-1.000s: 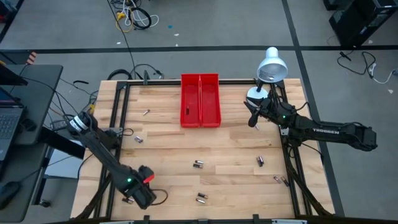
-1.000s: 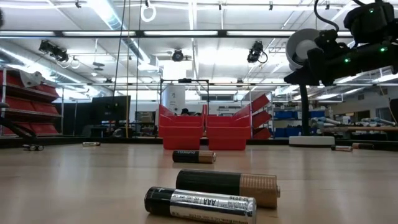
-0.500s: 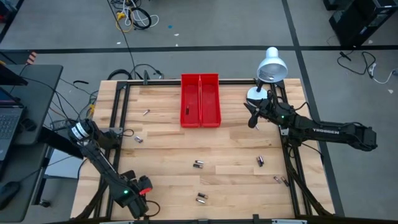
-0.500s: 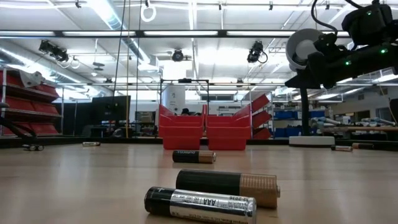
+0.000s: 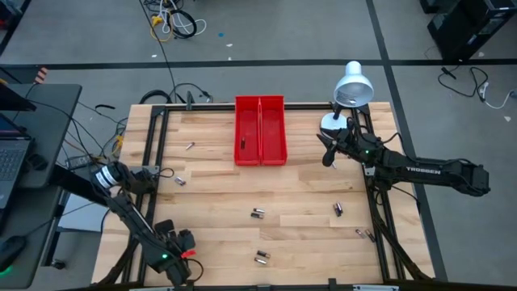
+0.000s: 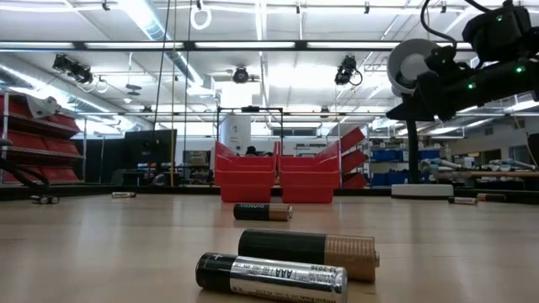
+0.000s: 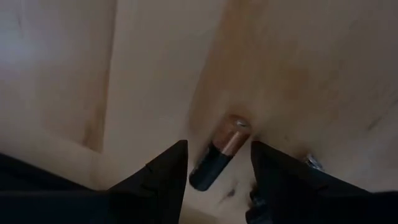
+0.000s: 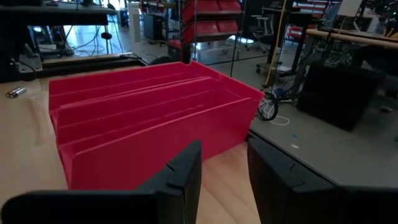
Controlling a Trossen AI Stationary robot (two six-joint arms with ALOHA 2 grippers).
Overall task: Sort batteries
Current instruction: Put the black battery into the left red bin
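Observation:
Small batteries lie scattered on the wooden table (image 5: 218,194): one (image 5: 258,213) at the middle, one (image 5: 261,258) by the near edge, two (image 5: 338,209) (image 5: 363,234) on the right, three (image 5: 179,180) (image 5: 190,146) on the left. One battery (image 5: 243,145) lies inside the red two-compartment bin (image 5: 260,129). My left gripper (image 5: 171,249) is low over the near left corner and open. In its wrist view a black-and-copper battery (image 7: 219,155) lies on the wood between the two fingers (image 7: 163,169); whether they touch it I cannot tell. My right gripper (image 5: 327,153) hovers open to the right of the bin (image 8: 149,124).
A white desk lamp (image 5: 351,85) stands at the far right corner behind my right arm. Black frame rails run along the table's left (image 5: 153,153) and right (image 5: 376,202) edges. In the low view, two batteries (image 6: 271,276) (image 6: 307,252) lie close to the camera, and a third (image 6: 263,211) lies behind them.
My left gripper has moved a little toward the table's left and near edges, over the battery at the near left corner. The right arm has kept still, and no battery has shifted.

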